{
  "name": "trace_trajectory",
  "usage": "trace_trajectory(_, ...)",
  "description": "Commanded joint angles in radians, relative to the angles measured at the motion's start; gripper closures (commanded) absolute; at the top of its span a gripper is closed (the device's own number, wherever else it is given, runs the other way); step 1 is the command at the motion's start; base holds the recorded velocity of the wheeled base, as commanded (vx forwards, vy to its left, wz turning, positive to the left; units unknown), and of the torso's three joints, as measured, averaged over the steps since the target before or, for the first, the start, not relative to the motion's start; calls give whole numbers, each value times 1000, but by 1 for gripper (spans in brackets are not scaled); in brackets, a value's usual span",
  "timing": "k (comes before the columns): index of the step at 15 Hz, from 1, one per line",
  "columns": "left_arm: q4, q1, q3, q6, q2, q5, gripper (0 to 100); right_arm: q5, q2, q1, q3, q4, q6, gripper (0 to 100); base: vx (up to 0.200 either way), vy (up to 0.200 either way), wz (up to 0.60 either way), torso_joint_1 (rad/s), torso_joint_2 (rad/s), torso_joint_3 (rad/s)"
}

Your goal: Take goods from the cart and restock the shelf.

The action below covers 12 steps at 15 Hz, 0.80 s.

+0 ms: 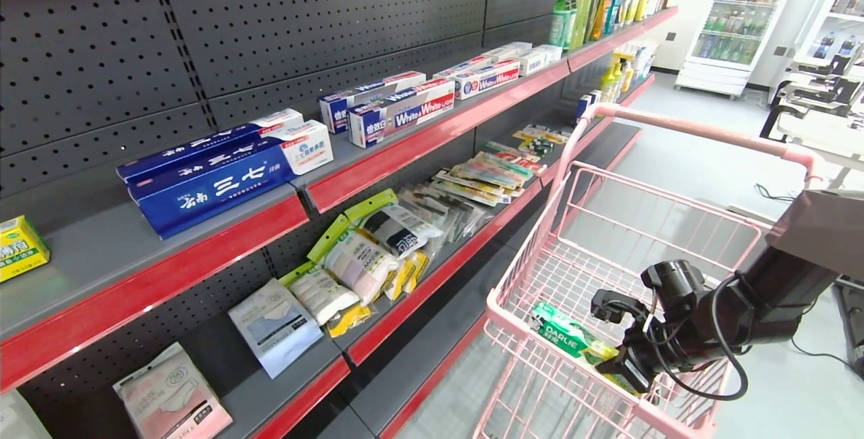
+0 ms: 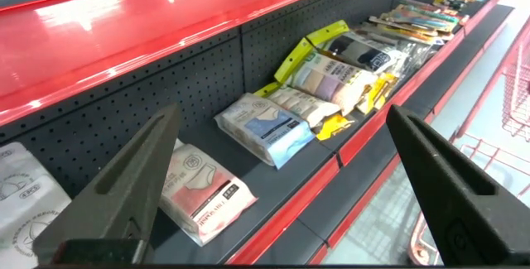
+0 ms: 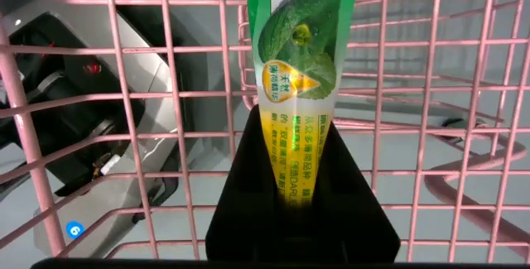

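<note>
A green and yellow toothpaste box (image 1: pixel 563 338) lies in the near corner of the pink wire cart (image 1: pixel 675 130). My right gripper (image 1: pixel 617 366) is down inside the cart, shut on the box's near end. In the right wrist view the box (image 3: pixel 298 62) runs out from between the gripper (image 3: pixel 298 149) fingers over the cart's mesh (image 3: pixel 166 95). My left gripper (image 2: pixel 281 194) hangs open and empty, its fingers (image 2: pixel 124 194) wide apart, in front of the lower shelf (image 2: pixel 331 165). The upper shelf (image 1: pixel 202 250) carries blue toothpaste boxes (image 1: pixel 216 179) and white ones (image 1: pixel 398 111).
Soft packets (image 1: pixel 358 263) and toothbrush packs (image 1: pixel 482 175) crowd the lower shelf. A yellow box (image 1: pixel 20 246) sits on the upper shelf at the left end, with bare shelf beside it. Bottles (image 1: pixel 587 0) stand at the far end. A glass-door fridge (image 1: pixel 729 13) closes the aisle.
</note>
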Motion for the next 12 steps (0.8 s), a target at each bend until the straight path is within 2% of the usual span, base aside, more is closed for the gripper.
trace_trajectory(1,0,0,0,0,1,0,0,1,-28,-5,-2,-1,0,100,0,0,0,0,0,0)
trace_trajectory(3,0,0,0,1,1,0,0,-5,-77,-7,-17,-3,26,100,0,0,0,0,0,0)
trace_trajectory(6,0,0,0,0,1,0,0,-54,-197,-21,-48,-1,194,100,0,0,0,0,0,0)
trace_trajectory(9,0,0,0,0,1,0,0,-178,-404,-7,-48,2,514,100,0,0,0,0,0,0)
trace_trajectory(11,0,0,0,0,1,0,0,-269,-530,10,-34,14,627,100,0,0,0,0,0,0)
trace_trajectory(12,0,0,0,0,1,0,0,-382,-657,24,-5,39,711,100,0,0,0,0,0,0)
